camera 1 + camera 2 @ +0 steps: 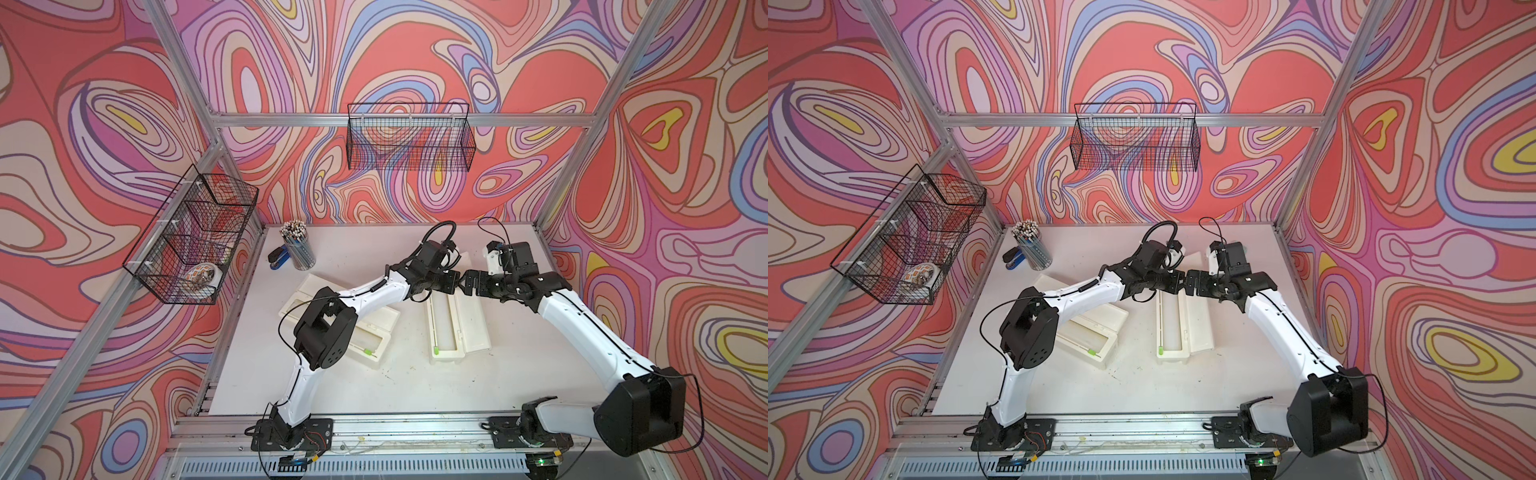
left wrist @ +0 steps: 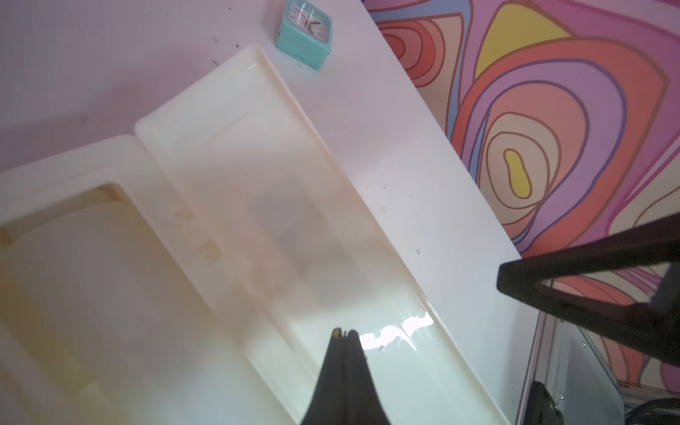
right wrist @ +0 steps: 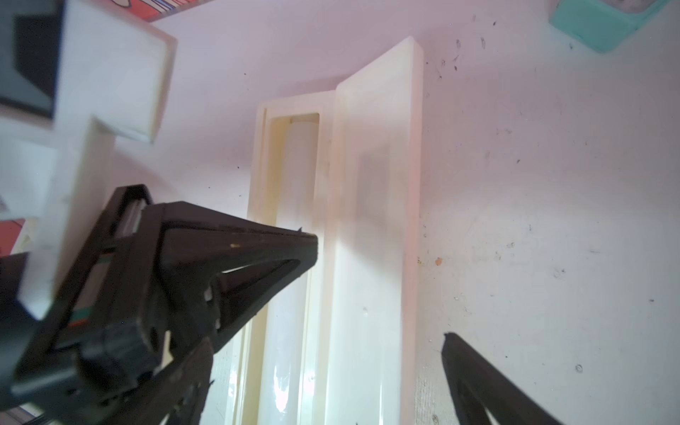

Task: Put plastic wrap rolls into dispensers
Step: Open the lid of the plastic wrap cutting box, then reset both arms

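Two cream-white dispensers lie open on the table in both top views. The left dispenser [image 1: 384, 345] is partly under my left arm; I cannot tell what is in its tray. The right dispenser [image 1: 446, 356] has its lid [image 3: 371, 220] folded out flat beside the tray. A translucent-white plastic wrap roll [image 3: 296, 206] lies along its tray. My left gripper [image 2: 344, 333] is shut and empty, hovering over that lid near the dispenser's far end. My right gripper [image 3: 323, 368] faces it tip to tip, open, with nothing between its fingers [image 3: 478, 379].
A teal clock [image 2: 304, 35] stands on the table beyond the right dispenser. A cup of pencils [image 1: 297, 247] and a blue stapler [image 1: 277, 257] sit at the back left. Wire baskets hang on the left wall [image 1: 191, 237] and the back wall [image 1: 409, 139].
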Available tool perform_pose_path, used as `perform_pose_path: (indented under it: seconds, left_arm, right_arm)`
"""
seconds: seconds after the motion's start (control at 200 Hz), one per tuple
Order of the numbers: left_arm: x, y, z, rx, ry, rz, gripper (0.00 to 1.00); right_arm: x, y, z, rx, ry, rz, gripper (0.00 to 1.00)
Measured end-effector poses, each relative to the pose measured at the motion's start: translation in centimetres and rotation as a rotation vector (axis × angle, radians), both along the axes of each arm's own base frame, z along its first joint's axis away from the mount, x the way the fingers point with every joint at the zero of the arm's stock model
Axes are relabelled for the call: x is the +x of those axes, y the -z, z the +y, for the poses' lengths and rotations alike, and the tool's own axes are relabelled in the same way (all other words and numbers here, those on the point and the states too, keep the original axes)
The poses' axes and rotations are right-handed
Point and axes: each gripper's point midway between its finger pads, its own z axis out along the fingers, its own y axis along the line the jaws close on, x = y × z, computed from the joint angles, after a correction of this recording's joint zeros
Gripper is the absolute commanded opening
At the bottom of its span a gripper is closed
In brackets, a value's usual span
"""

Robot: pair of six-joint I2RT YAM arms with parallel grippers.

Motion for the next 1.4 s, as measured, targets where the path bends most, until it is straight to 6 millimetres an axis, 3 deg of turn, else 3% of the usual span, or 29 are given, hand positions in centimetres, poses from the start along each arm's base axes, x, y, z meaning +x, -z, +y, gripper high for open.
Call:
perform_pose_path:
  seconds: [0.105,0.245,0.33,0.351,0.376,0.426,0.476,0.536,0.656,0.731,0.916,1.172,1.402]
  left_arm:
    - [-0.9,-0.3,3.2,0.058,-0.041,-0.044,0.25]
    - [-1.9,-5.1,9.8,0.117,-0.166,-0.221,0.39]
    - [-2.2,-8.7,15.4,0.111,-0.285,-0.325,0.61]
    - [-2.1,-9.1,16.6,0.113,-0.314,-0.336,0.74]
    - [-1.9,-9.6,18.7,0.116,-0.362,-0.353,0.97]
    - [-1.5,-9.8,23.2,0.14,-0.466,-0.377,1.0]
    - [-1.2,-8.7,28.1,0.205,-0.581,-0.391,1.0]
    - [-1.7,-6.4,32.3,0.298,-0.668,-0.394,1.0]
    - [-3.5,0.2,37.7,0.48,-0.734,-0.353,1.0]
    - [-4.4,3.4,40.9,0.558,-0.773,-0.314,1.0]
    - [-2.7,4.3,44.2,0.475,-0.863,-0.405,1.0]
    - [1.2,4.4,44.0,0.335,-0.799,-0.554,1.0]
    - [2.0,4.0,45.6,0.311,-0.878,-0.583,1.0]
  right_arm:
    - [0.2,0.8,-0.7,-0.026,0.016,-0.01,0.99]
    - [0.8,1.9,-2.6,-0.073,0.083,-0.057,0.98]
    - [1.4,2.4,-4.0,-0.121,0.123,-0.1,0.98]
    - [1.6,2.5,-4.3,-0.133,0.13,-0.113,0.98]
    - [1.8,2.6,-4.8,-0.153,0.146,-0.133,0.98]
    - [2.2,3.0,-6.0,-0.203,0.198,-0.175,0.98]
    - [2.3,3.7,-7.3,-0.253,0.249,-0.211,0.98]
    - [2.2,5.1,-8.7,-0.309,0.289,-0.246,0.98]
    - [1.1,8.4,-10.2,-0.377,0.31,-0.293,0.98]
    - [1.1,9.4,-10.6,-0.395,0.324,-0.341,0.98]
    - [3.6,8.5,-10.5,-0.398,0.328,-0.52,0.98]
    - [6.6,7.3,-8.8,-0.385,0.245,-0.688,0.99]
    - [7.4,8.3,-10.4,-0.339,0.24,-0.704,0.98]
